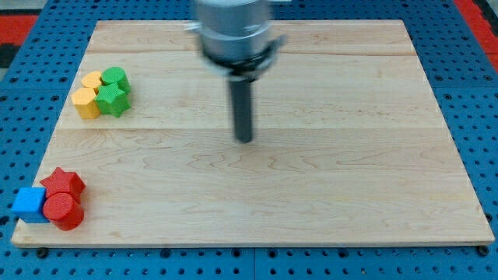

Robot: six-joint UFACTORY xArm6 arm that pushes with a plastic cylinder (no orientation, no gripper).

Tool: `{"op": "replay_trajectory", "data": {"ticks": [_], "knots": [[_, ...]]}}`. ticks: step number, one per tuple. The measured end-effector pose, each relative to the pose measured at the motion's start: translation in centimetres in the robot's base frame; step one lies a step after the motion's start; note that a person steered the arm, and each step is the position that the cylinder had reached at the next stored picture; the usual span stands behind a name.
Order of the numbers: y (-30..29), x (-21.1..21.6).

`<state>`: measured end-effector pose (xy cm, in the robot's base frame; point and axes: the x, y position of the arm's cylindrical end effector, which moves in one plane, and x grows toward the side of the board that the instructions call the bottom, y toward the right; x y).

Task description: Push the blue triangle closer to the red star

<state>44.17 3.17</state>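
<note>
Tip [245, 140] on the bare worktop [327, 194], touching no block. Red star [63, 183] lies far toward the view's lower left of it, touching a red cylinder [63, 211] and blue block [29, 204], its shape unclear

No readable text, label, number or sign shows anywhere in this view.

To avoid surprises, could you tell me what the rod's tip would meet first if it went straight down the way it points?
My tip points straight down at bare wooden board; no block lies beneath it, though its height above the board is unclear.
</note>
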Motion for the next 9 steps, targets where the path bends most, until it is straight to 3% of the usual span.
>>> {"op": "replay_trajectory", "data": {"ticks": [1, 2, 3, 4, 5, 7, 9], "knots": [[8.3, -7.0], [11.0, -15.6], [7.8, -22.9], [1.5, -25.0], [-0.7, -24.0], [-3.8, -17.6], [-8.7, -17.6]]}}
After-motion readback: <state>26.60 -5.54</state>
